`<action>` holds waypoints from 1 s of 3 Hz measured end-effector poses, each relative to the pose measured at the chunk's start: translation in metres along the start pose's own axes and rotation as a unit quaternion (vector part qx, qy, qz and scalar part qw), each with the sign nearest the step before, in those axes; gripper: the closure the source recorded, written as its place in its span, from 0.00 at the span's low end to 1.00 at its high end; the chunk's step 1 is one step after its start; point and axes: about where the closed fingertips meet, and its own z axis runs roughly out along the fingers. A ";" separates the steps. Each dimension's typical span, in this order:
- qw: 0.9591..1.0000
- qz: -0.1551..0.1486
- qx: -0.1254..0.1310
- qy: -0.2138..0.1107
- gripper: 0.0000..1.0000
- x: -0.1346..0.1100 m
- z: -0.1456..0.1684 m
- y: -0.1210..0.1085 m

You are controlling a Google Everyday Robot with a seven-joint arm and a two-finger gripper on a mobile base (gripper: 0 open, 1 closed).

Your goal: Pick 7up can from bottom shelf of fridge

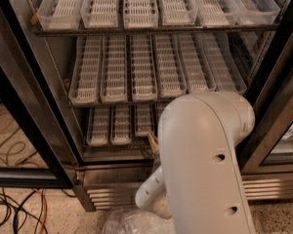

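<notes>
The fridge [49, 106] stands open in front of me, with three racks of pale slotted trays. The bottom shelf [112, 126] shows three lane trays on the left. My white arm [205, 165] covers the rest of it. Only a small tan part of my gripper [153, 142] shows, at the arm's left edge, level with the front of the bottom shelf near its middle lanes. The 7up can is hidden, and no can shows in the visible lanes.
The black door frame [24, 111] stands at the left and a glass door [278, 130] at the right. The steel base grille [112, 196] runs below the shelf. Cables [10, 208] lie on the floor at left, and crumpled clear plastic [129, 223] lies by the arm's base.
</notes>
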 end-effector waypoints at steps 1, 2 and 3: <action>1.000 -0.009 -0.003 -0.006 0.00 -0.004 0.003 0.000; 1.000 -0.017 -0.006 -0.008 0.00 -0.007 0.002 0.000; 1.000 -0.023 -0.012 -0.008 0.00 -0.011 -0.001 0.001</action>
